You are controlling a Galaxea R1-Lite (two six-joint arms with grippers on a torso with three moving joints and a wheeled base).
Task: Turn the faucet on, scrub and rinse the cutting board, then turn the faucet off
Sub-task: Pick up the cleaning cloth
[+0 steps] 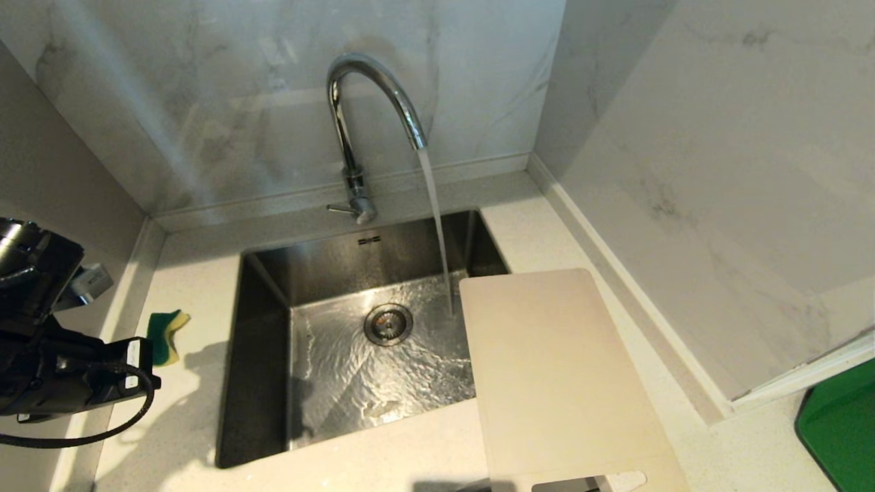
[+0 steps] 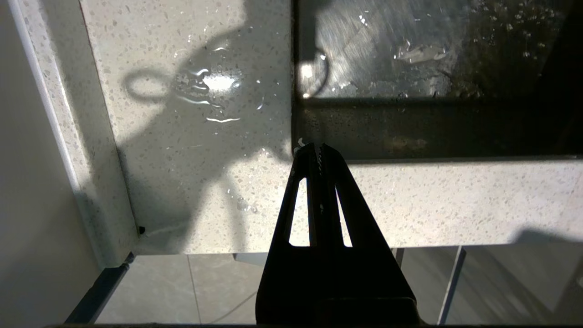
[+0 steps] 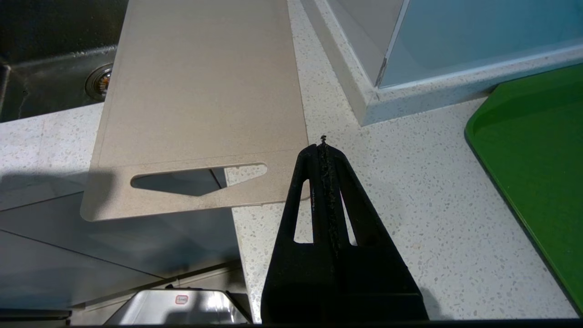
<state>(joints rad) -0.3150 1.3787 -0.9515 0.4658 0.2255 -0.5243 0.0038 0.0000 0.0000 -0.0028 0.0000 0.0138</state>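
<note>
Tall chrome gooseneck faucet [image 1: 372,102] running into steel sink [image 1: 263,342]; beige plastic cutting board [image 1: 554,383] lies dry right of it, long axis front-to-back, handle end beside the closed, empty right gripper [image 3: 323,148]; left gripper [image 2: 316,148] also closed, left of the sink.

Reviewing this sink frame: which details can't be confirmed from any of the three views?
- Cutting board: its near end with the handle cutout is cut off by the head view's bottom edge; whether water has wetted it cannot be told.
- Sponge: only partly seen in the head view, the left arm hides its nearer part.
- Green tray: cropped by the frame corner; contents unknown.
- Faucet lever: too small to read its position, though water runs.
</note>
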